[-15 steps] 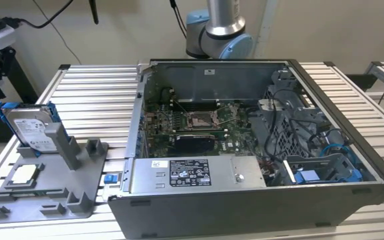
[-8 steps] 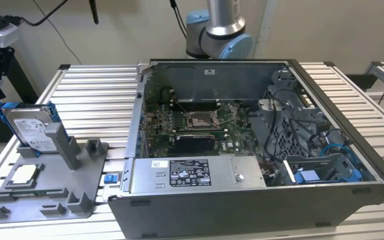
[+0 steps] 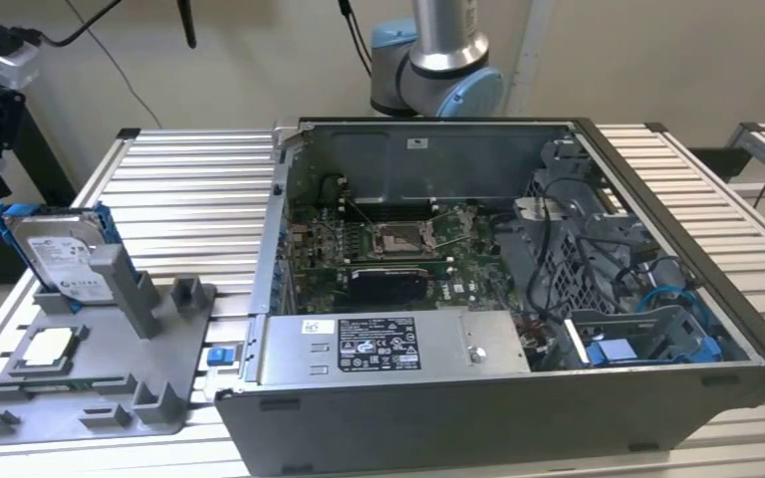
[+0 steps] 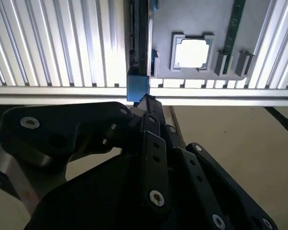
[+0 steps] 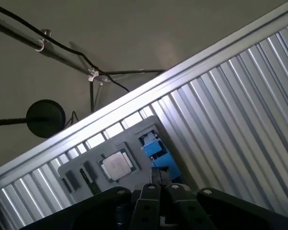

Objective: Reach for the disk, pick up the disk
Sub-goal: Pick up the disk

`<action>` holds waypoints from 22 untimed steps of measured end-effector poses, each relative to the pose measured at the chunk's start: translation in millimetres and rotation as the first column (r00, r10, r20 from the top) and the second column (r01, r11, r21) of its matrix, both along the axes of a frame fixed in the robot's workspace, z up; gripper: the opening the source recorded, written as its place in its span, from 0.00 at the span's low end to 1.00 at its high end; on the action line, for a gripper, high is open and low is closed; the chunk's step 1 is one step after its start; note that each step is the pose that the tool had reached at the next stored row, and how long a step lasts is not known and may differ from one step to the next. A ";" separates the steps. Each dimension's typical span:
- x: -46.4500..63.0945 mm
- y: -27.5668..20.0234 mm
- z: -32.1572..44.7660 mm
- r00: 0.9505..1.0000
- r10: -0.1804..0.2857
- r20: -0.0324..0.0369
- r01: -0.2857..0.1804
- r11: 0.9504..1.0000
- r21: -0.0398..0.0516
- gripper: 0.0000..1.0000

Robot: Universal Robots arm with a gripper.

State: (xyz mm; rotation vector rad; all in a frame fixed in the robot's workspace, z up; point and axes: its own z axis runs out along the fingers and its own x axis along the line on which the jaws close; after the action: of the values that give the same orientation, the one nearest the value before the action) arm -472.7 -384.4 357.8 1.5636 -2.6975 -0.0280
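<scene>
on ribbed alu counter (image 3: pixel 183 189), exterior view's left: grey holder (image 3: pixel 156 329) w/ the disk (image 3: pixel 67 254) standing on edge in it, label side out, leaning on a post. white-topped chip (image 3: pixel 48 347) lies flat in a holder pocket nearer the camera. open pc case (image 3: pixel 489 428) just beside holder on the exterior view's right; arm base (image 3: pixel 436 70) behind case. beige wall (image 3: pixel 648 50). second wrist view: gripper (image 4: pixel 146 101) at counter's edge, close to the blue bracket (image 4: pixel 137 88); contact, can't tell. jaws look drawn together, nothing btwn them. tan floor (image 4: pixel 240 139) below. first wrist view: cables (image 5: pixel 62 48) and round black foot (image 5: pixel 45 116) on floor.
</scene>
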 end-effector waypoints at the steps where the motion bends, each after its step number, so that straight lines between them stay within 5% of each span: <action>1: 0.0 0.0 0.0 1.000 0.015 0.000 -0.015 1.000 -0.001 0.00; 6: 0.0 0.0 0.0 0.996 0.091 0.000 -0.091 0.996 -0.003 0.00; 10: 0.0 0.0 0.0 0.987 0.160 0.000 -0.160 0.987 -0.005 0.00; 18: 0.0 0.0 0.0 0.955 0.297 0.001 -0.297 0.955 -0.005 0.00; 22: 0.0 0.0 0.0 0.955 0.298 0.001 -0.298 0.955 -0.005 0.00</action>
State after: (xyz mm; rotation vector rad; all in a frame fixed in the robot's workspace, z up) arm -472.7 -384.4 357.8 1.9498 -2.4290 -0.0141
